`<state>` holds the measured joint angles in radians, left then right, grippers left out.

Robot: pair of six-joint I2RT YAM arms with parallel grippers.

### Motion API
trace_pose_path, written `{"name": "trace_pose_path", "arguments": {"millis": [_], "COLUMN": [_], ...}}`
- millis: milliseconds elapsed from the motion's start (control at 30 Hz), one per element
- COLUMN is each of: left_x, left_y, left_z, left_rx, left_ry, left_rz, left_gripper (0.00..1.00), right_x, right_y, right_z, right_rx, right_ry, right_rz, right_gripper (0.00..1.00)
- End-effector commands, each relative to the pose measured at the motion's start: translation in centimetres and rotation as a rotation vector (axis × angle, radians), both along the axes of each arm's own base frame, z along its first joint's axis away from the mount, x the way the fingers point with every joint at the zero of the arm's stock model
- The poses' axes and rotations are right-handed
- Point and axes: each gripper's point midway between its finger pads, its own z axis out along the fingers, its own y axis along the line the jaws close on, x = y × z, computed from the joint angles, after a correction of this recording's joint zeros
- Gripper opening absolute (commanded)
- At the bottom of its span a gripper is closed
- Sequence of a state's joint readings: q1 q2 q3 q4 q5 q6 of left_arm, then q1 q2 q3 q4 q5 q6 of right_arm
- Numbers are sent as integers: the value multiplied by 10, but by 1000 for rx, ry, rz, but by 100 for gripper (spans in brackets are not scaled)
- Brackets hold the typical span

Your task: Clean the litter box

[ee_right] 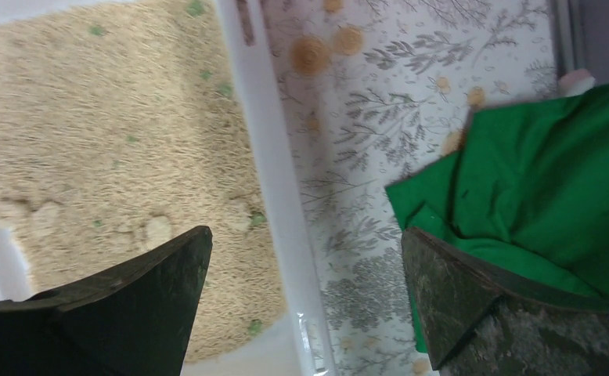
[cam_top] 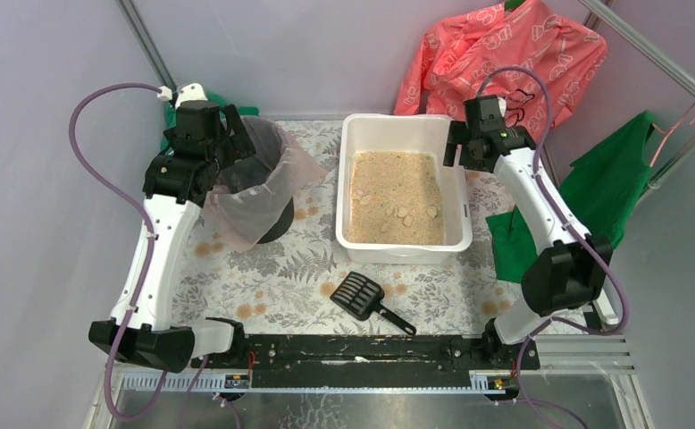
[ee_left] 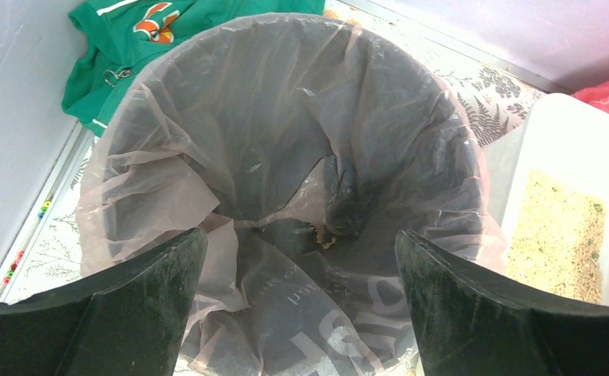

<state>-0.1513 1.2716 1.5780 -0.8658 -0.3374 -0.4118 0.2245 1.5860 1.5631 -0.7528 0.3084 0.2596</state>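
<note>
Litter box [cam_top: 404, 254]: white rectangular tub at the middle-rear of the table [cam_top: 272, 268], holding tan granules [cam_top: 396, 201] flecked with green, with several pale clumps [cam_top: 404, 213] toward the near half.

Just off its near edge: black slotted scoop [cam_top: 366, 298], flat on the fern-print cover, handle pointing to the right and toward the arm bases.

Above its right rim: right gripper [ee_right: 306, 231], fingers spread wide, gripping nothing, one finger over the granules and the other over the green cloth [ee_right: 552, 180] beside the box.

To its left: round black bin [cam_top: 255, 179] lined with a clear bag, a little debris at the bottom.

Over the bin mouth: left gripper [ee_left: 300, 235], fingers likewise wide apart and empty.

Behind the bin: green garment [ee_left: 129, 47].

At the rear right: coral garment [cam_top: 505, 54], hanging.
</note>
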Motion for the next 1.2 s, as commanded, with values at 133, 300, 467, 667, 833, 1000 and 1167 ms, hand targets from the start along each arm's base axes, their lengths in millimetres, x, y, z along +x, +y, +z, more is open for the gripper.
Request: {"name": "trace_pose_path", "arguments": {"millis": [133,300,467,667,833,1000,1167], "left_x": [6,3,0,-5,-7,-8,-7], "left_y": [-16,-15,-16,-14,-13,-13,-16], "left_z": [10,7,2,-2,-4,-3,-6], "left_rx": [11,22,15,17,20,18,10], "left_ry": [-27,-20,-13,-9,-4,-8,2], "left_rz": [-63,-64,-68,-60,-58,-63,-70], "left_gripper": [99,99,99,99,99,99,99], "right_x": [-14,-21,-13,0,9,17,11], "right_y": [-9,-8,-5,-11,-36,-63,-73], "right_z": [-42,-74,-84,-92,-96,-91,-85], "right_rx": [-74,-83,-86,-164,-352,-529,-542], "right_ry": [124,228,244,277,287,295,286], "right_rz": [-9,-3,14,68,102,76,20], "right_gripper": [99,57,28,12,10,4,0]}}
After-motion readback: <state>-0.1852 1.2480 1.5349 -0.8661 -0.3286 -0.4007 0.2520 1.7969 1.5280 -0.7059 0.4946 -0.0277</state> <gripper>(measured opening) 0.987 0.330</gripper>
